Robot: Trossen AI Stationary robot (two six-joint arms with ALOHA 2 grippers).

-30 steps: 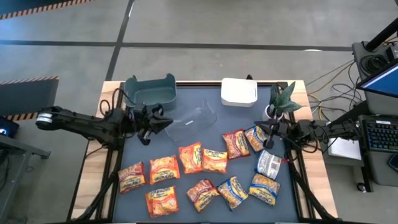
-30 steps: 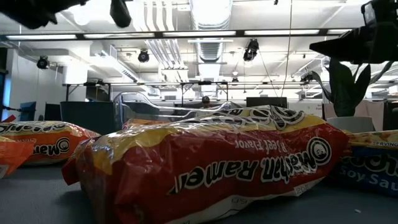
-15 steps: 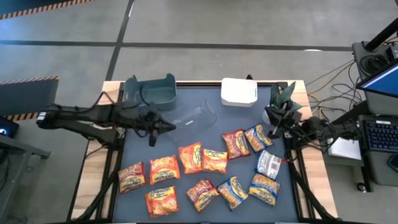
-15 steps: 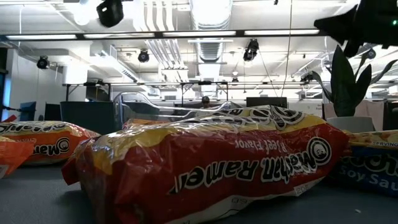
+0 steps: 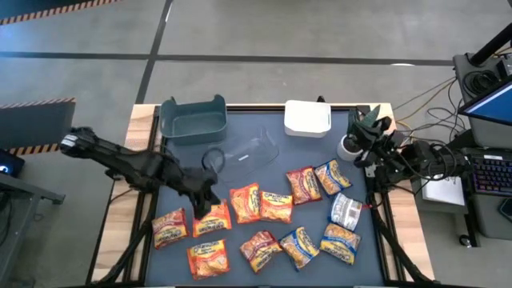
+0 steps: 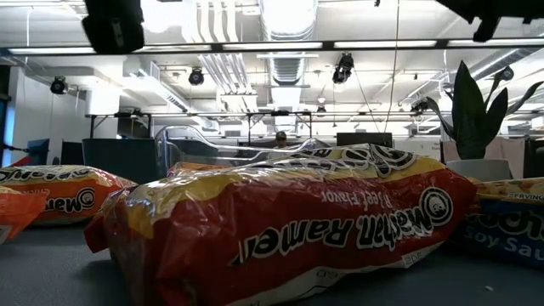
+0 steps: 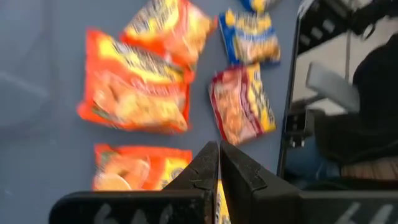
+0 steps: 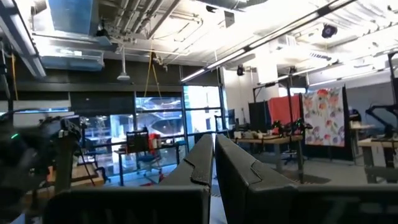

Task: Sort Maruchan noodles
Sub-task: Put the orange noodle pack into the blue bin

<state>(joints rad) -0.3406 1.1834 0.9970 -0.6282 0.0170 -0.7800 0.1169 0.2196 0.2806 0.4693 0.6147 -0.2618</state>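
From above, the Maruchan noodles [image 5: 264, 220] lie scattered flat across the near half of the dark desk [image 5: 240, 180], orange-yellow packets toward the left, dark red ones in the middle and blue-yellow ones toward the right. Behind them stand a teal bin [image 5: 193, 118], a clear bin [image 5: 244, 154], and a white bin [image 5: 307, 118]. The left pincer [image 5: 205, 204] hangs over the left group of packets, well above an orange-yellow packet [image 5: 211, 218]. Its own wrist view adds what the overhead cannot — the two dark fingers [image 7: 200, 174] are pressed together with nothing between them, and packets lie spread below them on the blue-grey surface. The right pincer [image 5: 370, 128] is raised by the potted plant [image 5: 353, 142] at the desk's right rear corner, well apart from the noodles; its wrist view looks level into the room, fingers [image 8: 202, 163] likewise closed and empty. The low view shows mainly one large dark red packet [image 6: 289, 225] filling the foreground, with both arms reduced to dark shapes at the top edge.
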